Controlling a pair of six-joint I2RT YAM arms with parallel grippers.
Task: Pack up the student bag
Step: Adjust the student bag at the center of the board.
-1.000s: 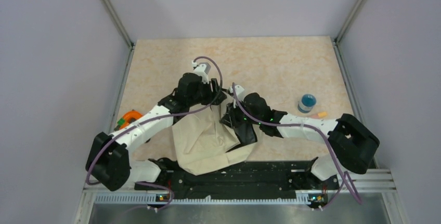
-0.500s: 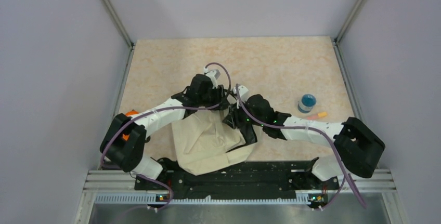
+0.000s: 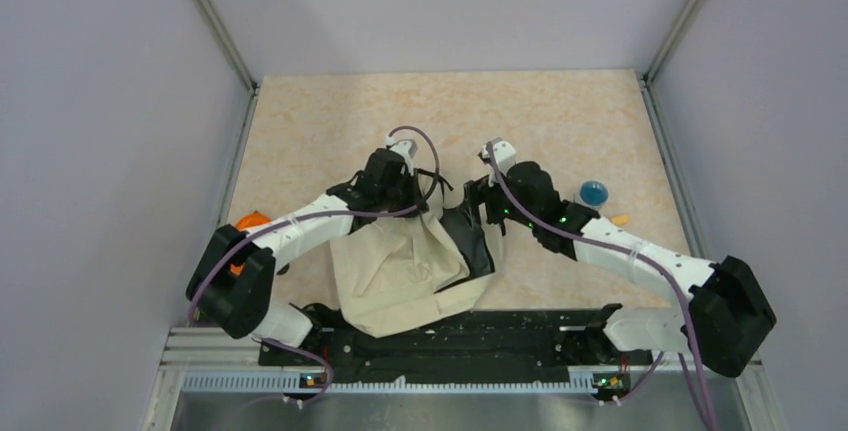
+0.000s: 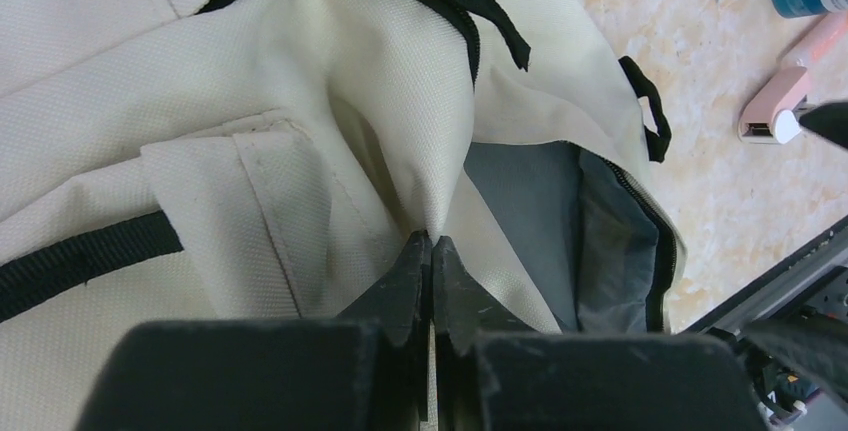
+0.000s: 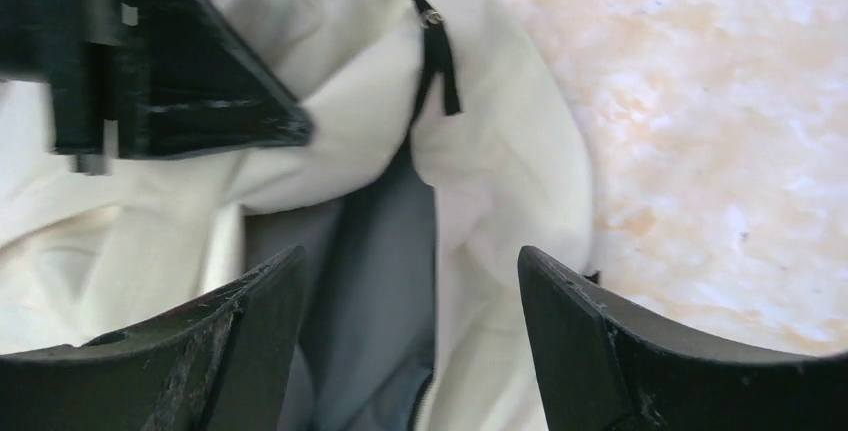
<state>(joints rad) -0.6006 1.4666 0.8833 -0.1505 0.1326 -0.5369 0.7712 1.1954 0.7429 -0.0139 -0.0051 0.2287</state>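
So the student bag [image 3: 400, 271] sits at the near edge of the table [image 3: 560, 121]. Left gripper [image 4: 430, 251] is clamped on a thin fold by its opening, and right gripper [image 5: 410, 276] hangs spread above. Pinch looks shallow, maybe; if it slips, the mouth flops shut.

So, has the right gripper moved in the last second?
Yes. In the top view the right gripper has shifted rightward, from over the student bag toward its open edge, ending nearer the blue container.
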